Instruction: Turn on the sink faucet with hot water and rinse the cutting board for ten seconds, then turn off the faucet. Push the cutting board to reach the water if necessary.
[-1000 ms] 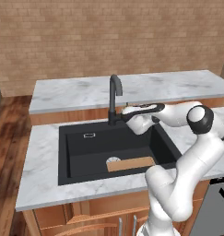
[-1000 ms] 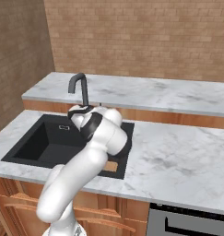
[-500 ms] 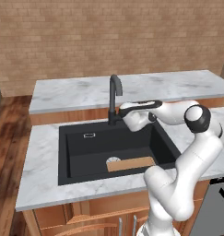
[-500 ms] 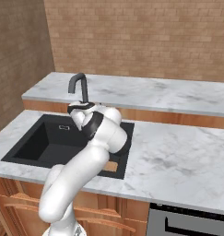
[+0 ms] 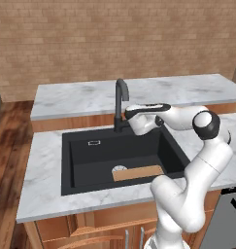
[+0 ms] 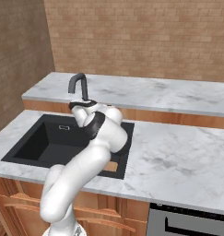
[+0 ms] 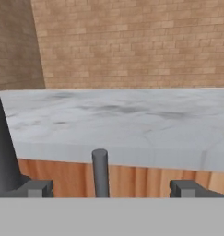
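**Open fingers set either side of the faucet lever**

The two-finger gripper (image 7: 111,188) was seen held wide open, nothing gripped, with the small dark grey lever handle (image 7: 100,171) standing upright between its tips, nearer one of them. The tall dark grey gooseneck faucet (image 5: 120,104) was found just beside the hand, at the back rim of the matte black rectangular sink (image 5: 90,160). The flat tan wooden cutting board (image 5: 138,172) was spotted lying on the basin floor near the front wall, beside the round pale drain (image 5: 119,168).

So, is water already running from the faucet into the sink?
No, the left base view shows no blue stream under the faucet spout, and the sink basin looks dry.
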